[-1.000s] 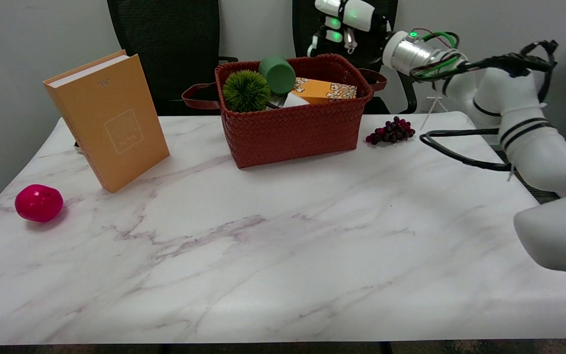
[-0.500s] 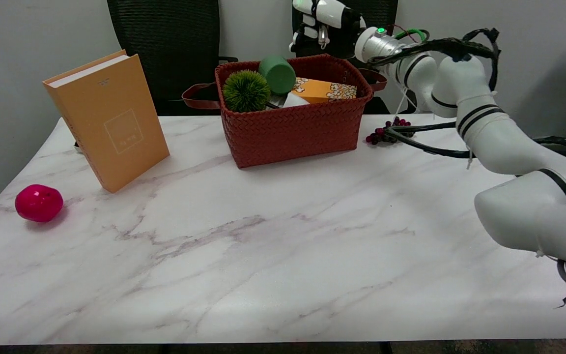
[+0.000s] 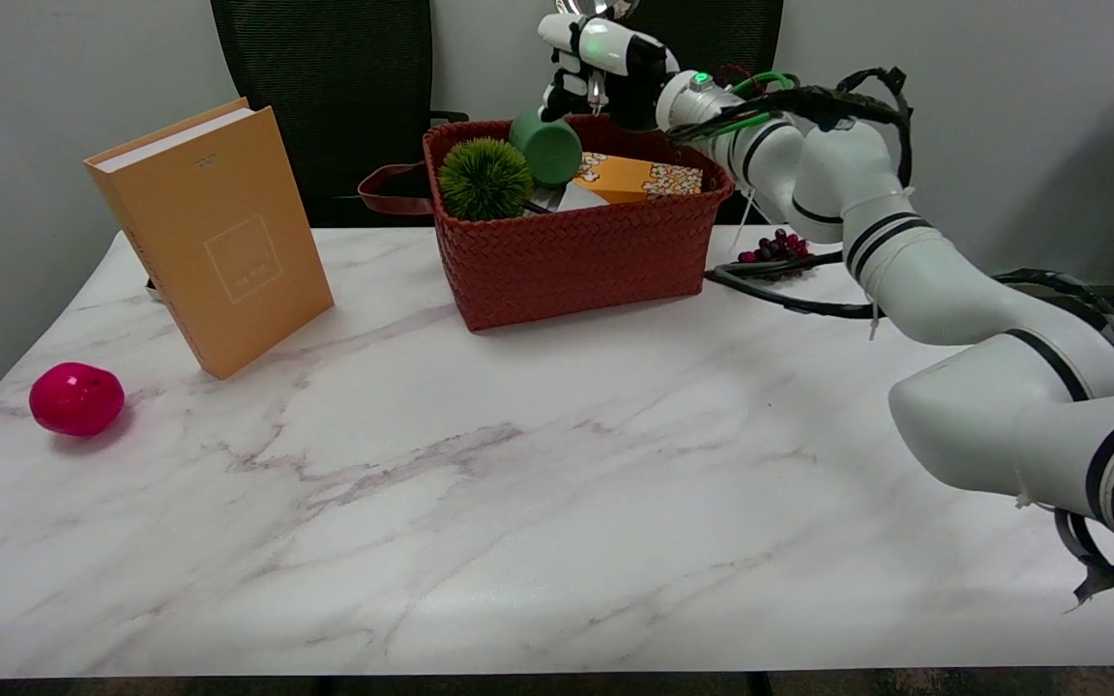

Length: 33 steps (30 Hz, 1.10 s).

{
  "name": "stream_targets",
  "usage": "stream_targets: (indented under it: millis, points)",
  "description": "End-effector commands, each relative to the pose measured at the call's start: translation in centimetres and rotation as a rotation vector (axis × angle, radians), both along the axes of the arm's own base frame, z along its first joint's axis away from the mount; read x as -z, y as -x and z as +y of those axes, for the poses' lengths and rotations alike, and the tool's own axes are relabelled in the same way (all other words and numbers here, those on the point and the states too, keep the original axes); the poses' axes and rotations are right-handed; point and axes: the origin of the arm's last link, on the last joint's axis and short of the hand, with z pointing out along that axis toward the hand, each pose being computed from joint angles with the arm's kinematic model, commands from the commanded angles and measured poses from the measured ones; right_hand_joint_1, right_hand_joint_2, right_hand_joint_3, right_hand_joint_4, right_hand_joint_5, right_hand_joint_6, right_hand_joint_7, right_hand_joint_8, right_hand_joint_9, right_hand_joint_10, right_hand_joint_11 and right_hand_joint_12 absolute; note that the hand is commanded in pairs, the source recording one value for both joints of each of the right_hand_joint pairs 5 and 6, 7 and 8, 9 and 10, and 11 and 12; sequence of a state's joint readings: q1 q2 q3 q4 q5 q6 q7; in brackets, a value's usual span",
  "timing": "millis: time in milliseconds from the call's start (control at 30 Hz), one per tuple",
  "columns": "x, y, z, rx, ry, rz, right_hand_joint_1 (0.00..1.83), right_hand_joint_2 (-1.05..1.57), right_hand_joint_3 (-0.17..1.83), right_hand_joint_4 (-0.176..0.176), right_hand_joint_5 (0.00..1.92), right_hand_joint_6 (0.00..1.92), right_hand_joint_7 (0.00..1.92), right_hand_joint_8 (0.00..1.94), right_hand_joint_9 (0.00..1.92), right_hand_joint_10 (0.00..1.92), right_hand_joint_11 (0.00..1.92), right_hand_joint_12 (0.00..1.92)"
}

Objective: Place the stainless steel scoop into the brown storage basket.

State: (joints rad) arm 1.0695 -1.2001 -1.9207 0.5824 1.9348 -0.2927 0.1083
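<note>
Marble desk (image 3: pixel 518 464) looks the same, but over the last second the right hand (image 3: pixel 600 63) has swung left to hover over the brown storage basket (image 3: pixel 581 256), fingers closed on the stainless steel scoop (image 3: pixel 596 8), so dropping it in looks close.

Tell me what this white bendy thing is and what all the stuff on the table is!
That white thing is a robot's right arm, and a person steers it from far away. The camera looks down from above the table's near side. The right hand is up over the brown basket, holding a shiny metal scoop; only a bit of it shows at the top. It wants to put the scoop in the basket. Inside are a spiky green ball, a green cup and a popcorn box. On the marble table stand an orange book, a pink ball and some dark grapes.
</note>
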Motion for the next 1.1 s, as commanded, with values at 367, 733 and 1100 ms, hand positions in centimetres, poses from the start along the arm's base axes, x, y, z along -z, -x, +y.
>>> stream_targets:
  millis: [367,733,1100]
  points:
    - [0.9,3.8,-0.7,0.084,0.127,-0.125,1.0,1.15,0.27,0.0,1.61,1.61,1.66,1.66,1.18,1.18,1.07,1.07]
    - [-0.7,5.8,0.1,0.139,0.114,-0.238,0.96,1.28,0.25,0.0,1.72,1.72,1.69,1.69,1.22,1.22,1.1,1.1]
    - [-0.5,6.7,0.4,0.167,0.084,-0.256,0.93,1.39,0.19,0.0,1.76,1.76,1.74,1.74,1.23,1.23,1.12,1.12]
